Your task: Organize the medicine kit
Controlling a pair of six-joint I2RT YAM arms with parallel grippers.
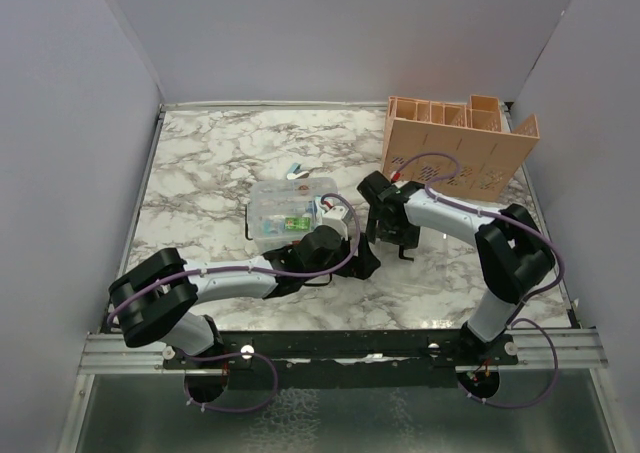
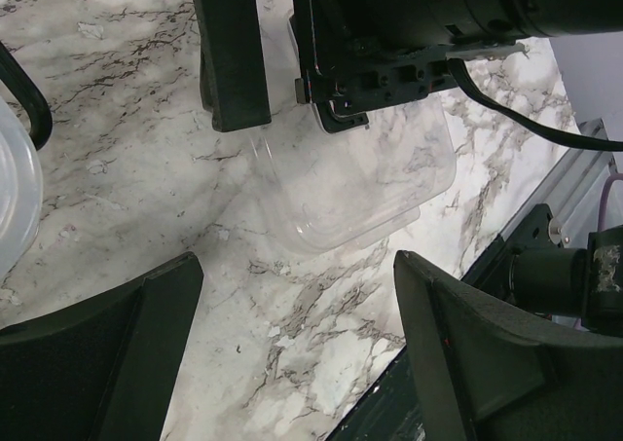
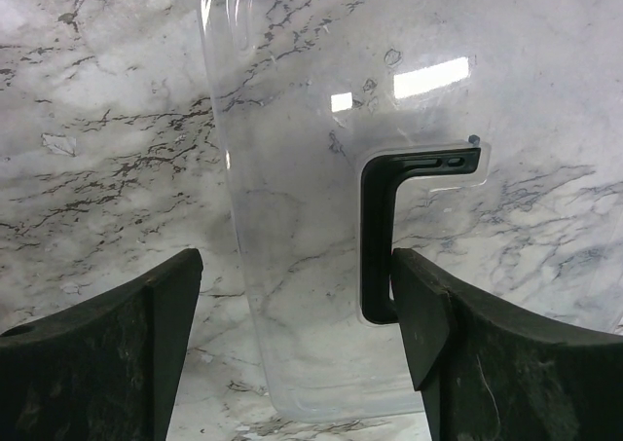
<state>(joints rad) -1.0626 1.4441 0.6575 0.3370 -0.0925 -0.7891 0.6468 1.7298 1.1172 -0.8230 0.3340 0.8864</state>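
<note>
Clear plastic lid (image 3: pixel 292 168) with a black handle (image 3: pixel 375 237) lies flat on the marble table (image 1: pixel 200 163), just right of the uncovered medicine kit (image 1: pixel 285 213), which sits mid-table with small items inside. The right gripper (image 3: pixel 297 275) hovers over the lid, jaws apart, gripping nothing. The left gripper (image 2: pixel 297 275) hangs alongside, jaws also apart and empty. To lift the lid well, pinch the raised handle squarely, not the thin slippery plastic, and stay clear of the other arm.

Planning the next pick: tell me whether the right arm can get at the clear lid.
Probably yes. The right gripper hangs open directly above the clear lid, which lies flat on the marble table, uncovered; its black handle sits between the fingers.
</note>
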